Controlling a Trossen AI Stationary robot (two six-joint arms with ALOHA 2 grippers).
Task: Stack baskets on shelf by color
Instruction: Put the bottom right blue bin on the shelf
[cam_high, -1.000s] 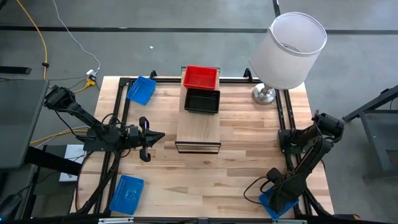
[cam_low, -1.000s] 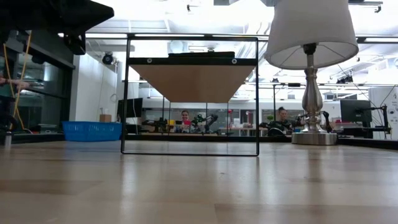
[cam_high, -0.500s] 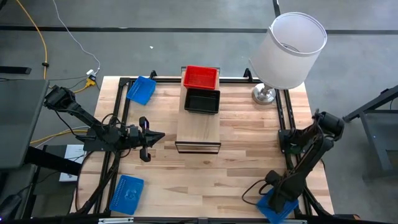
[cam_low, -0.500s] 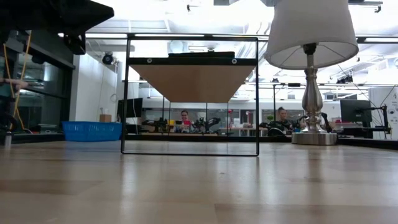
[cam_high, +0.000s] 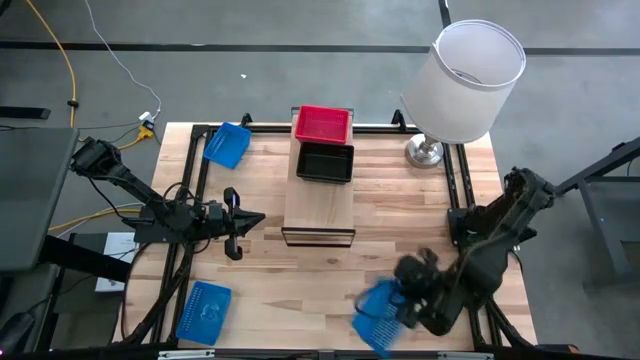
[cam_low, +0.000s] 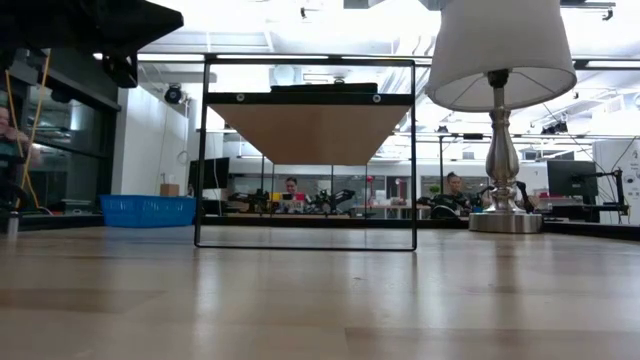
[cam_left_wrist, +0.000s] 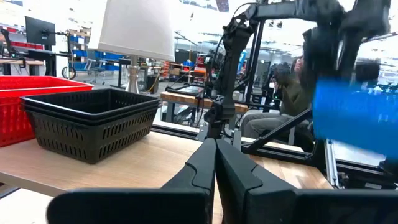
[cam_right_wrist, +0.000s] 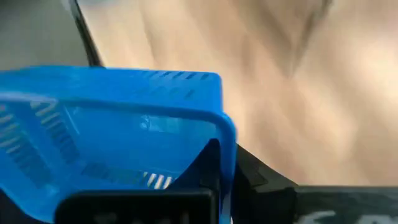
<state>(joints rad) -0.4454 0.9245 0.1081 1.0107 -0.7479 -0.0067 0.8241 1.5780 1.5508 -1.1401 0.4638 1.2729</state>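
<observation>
Blue basket (cam_high: 378, 313) now clamped by its rim in the right gripper (cam_high: 408, 305), lifted off the near right corner and swung toward the shelf (cam_high: 319, 212), where a second ago it lay under wide-spread jaws. Pick done, so carry under way. Left gripper (cam_high: 240, 222) closed on nothing, waiting just left of the shelf. On the shelf's far end: black basket (cam_high: 325, 162), then red basket (cam_high: 323, 124). Two more blue baskets (cam_high: 204, 311) left of the shelf, unplaced.
</observation>
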